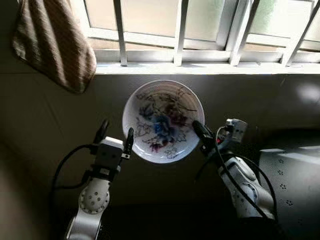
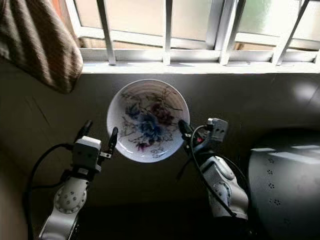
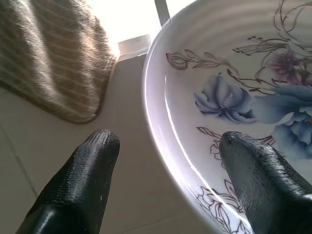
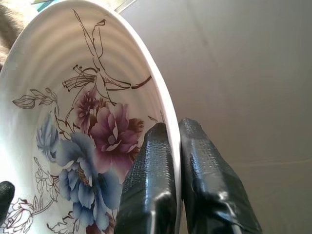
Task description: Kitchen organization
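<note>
The bowl (image 1: 163, 121) is held up in front of the wall below the window (image 1: 200, 30), its flowered inside facing the robot and empty. The right gripper (image 4: 176, 141) pinches the bowl's right rim between closed fingers. The left gripper (image 1: 116, 134) has open fingers straddling the left rim, one inside, one outside, not yet clamped. A towel (image 1: 52, 42) hangs well left.

Pale window sill (image 1: 210, 67) runs the full width beneath the window bars (image 1: 179, 35). Striped cloth (image 1: 52, 42) hangs over its left end. Grey speckled surface (image 1: 295, 180) at lower right, partly sunlit.
</note>
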Robot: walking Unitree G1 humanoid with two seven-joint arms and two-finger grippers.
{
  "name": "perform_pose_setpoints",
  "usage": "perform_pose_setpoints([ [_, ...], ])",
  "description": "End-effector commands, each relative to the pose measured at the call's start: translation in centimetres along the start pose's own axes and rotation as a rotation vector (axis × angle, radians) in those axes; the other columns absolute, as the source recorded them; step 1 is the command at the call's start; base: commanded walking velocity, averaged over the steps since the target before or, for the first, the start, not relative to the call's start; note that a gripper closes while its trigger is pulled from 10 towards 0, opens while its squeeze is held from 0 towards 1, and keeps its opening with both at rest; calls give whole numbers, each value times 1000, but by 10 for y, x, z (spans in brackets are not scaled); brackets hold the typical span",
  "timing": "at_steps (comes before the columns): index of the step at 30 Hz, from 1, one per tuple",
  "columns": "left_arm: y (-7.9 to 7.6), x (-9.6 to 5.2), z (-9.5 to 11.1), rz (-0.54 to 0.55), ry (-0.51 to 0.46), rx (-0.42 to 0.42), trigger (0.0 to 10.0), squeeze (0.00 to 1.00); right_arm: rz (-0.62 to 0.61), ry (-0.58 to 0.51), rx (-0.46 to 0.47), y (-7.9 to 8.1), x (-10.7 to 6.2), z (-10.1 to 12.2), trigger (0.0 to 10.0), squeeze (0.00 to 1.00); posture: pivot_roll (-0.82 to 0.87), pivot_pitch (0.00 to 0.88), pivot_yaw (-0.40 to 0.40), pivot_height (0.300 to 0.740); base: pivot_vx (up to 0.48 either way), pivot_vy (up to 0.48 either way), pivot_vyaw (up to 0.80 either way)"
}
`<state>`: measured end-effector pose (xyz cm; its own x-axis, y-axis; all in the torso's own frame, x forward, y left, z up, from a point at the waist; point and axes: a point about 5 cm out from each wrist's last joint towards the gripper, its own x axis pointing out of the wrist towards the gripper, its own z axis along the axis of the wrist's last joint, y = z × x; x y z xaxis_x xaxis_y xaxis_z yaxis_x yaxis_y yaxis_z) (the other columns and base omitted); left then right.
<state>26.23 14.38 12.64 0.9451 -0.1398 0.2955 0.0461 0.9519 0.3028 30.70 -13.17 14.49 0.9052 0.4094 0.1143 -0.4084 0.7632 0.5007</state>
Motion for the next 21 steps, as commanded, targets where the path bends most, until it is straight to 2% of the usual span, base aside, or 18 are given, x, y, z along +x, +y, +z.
perform_pose_setpoints([
  [1,-9,2,4,-20,-19,-19,10000,0,-23,-52,-46,-8,-7,13,0,0,44,0,-49,740,0,0,800],
  [21,-9,2,4,-21,-23,-20,10000,0,-14,-59,-58,-6,-7,12,0,0,45,0,-49,740,0,0,800],
])
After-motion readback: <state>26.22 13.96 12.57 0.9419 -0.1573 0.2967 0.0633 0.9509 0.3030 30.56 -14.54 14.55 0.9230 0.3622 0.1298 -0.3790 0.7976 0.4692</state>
